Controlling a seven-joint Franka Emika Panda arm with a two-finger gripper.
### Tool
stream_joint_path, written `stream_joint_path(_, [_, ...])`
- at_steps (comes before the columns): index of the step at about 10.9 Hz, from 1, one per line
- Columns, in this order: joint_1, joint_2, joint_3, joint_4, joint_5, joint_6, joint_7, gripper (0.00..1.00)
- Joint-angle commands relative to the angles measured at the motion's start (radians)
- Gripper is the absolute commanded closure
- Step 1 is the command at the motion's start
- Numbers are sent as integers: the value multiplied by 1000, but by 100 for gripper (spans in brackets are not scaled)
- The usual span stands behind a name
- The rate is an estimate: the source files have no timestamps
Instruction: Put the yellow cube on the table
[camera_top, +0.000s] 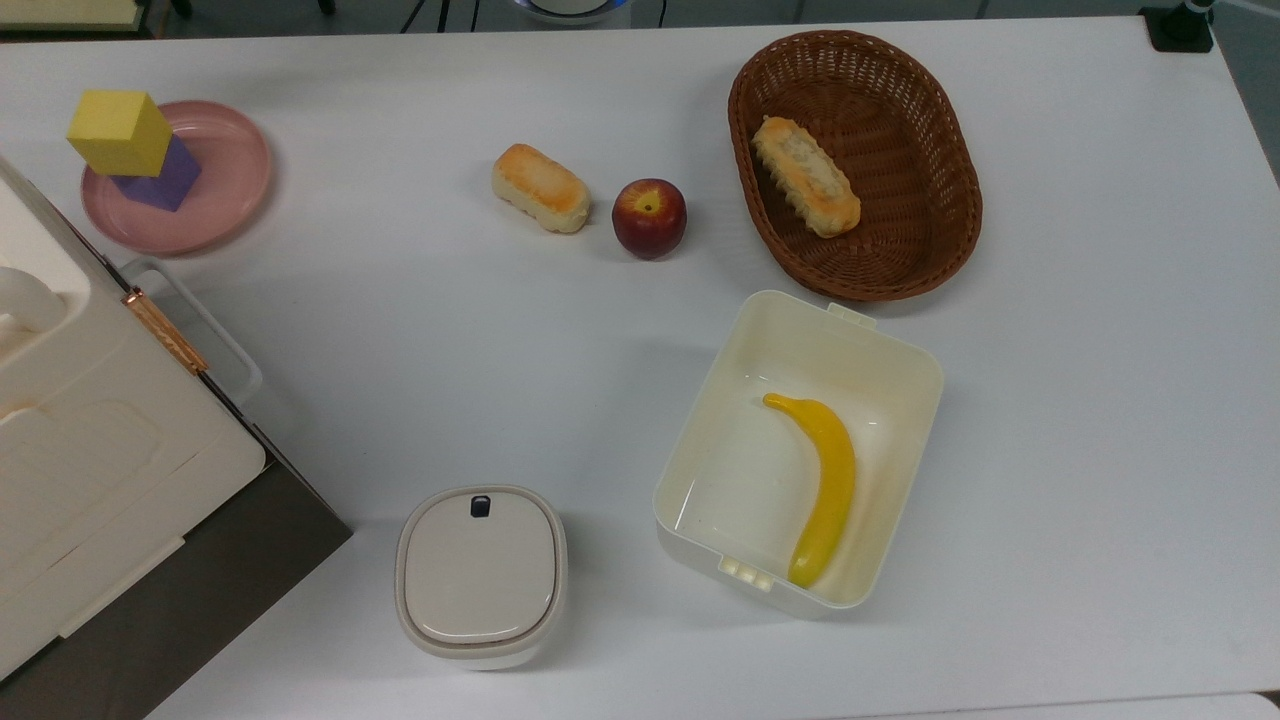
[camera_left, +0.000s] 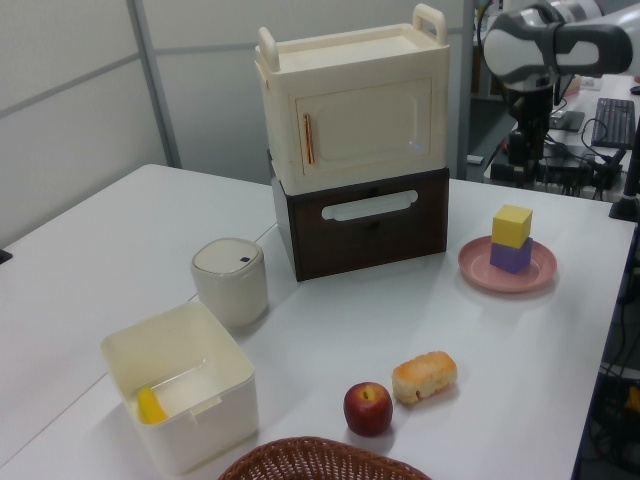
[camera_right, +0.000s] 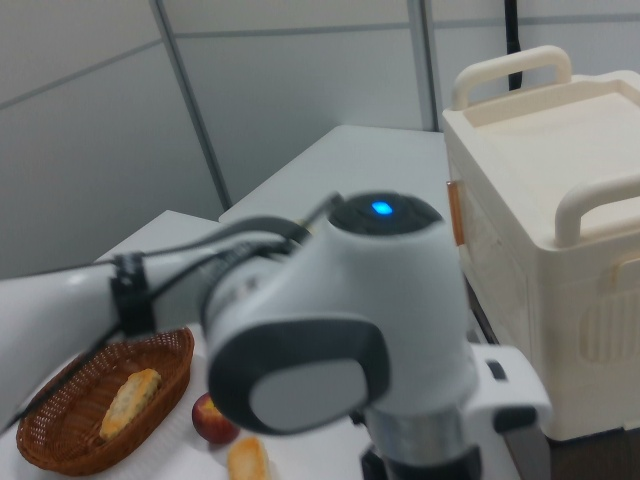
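Observation:
The yellow cube (camera_top: 118, 131) sits stacked on a purple cube (camera_top: 160, 178) in a round pink plate (camera_top: 228, 190) at the top view's upper left, on the white table (camera_top: 450, 340). In the left view the yellow cube (camera_left: 512, 225) tops the purple cube (camera_left: 511, 257) on the plate (camera_left: 478, 268) at the right. My gripper (camera_left: 522, 150) hangs from the arm's wrist, high above and behind the plate, well apart from the cubes. The arm's body looms close in the right view.
A bread roll (camera_top: 540, 188) and an apple (camera_top: 649, 218) lie mid-table. A wicker basket (camera_top: 955, 200) holds another roll. A white open box (camera_top: 900, 360) holds a banana (camera_top: 825, 480). A lidded canister (camera_top: 480, 575) stands near a cream cabinet (camera_left: 350, 110) on a brown drawer unit.

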Motion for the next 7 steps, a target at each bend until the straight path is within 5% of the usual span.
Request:
stream_joint_path(1, [-38,93,0,-23,-17,121,-49,0])
stream_joint_path(7, [-29,219,6,-54,-12,212,-74,0])
